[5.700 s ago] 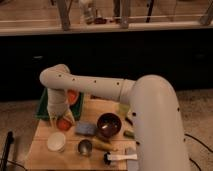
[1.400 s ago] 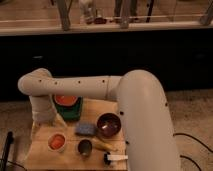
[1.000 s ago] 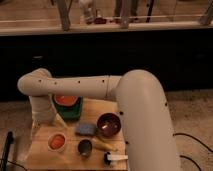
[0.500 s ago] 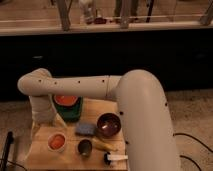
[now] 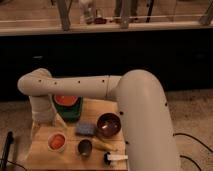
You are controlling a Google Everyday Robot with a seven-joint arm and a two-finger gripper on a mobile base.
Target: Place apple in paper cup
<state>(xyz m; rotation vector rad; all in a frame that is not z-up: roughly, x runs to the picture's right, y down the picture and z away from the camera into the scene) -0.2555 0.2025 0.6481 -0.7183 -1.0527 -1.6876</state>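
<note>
The paper cup (image 5: 56,142) stands at the front left of the wooden table (image 5: 47,161). The orange-red apple (image 5: 57,140) sits inside it and fills most of its mouth. My gripper (image 5: 46,122) hangs at the end of the pale arm, just above and behind the cup, at the table's left side. It is open and holds nothing. The arm's wrist hides the table's back left corner.
A small metal cup (image 5: 84,147) stands right of the paper cup. Behind it are a blue sponge (image 5: 85,129) and a dark maroon bowl (image 5: 108,125). A green tray (image 5: 70,111) with an orange-red dish (image 5: 66,100) sits at the back. A white object (image 5: 118,158) lies front right.
Since the oldest frame the apple has gone from my gripper into the paper cup, and the arm has swung left. Over the last second nothing moved.
</note>
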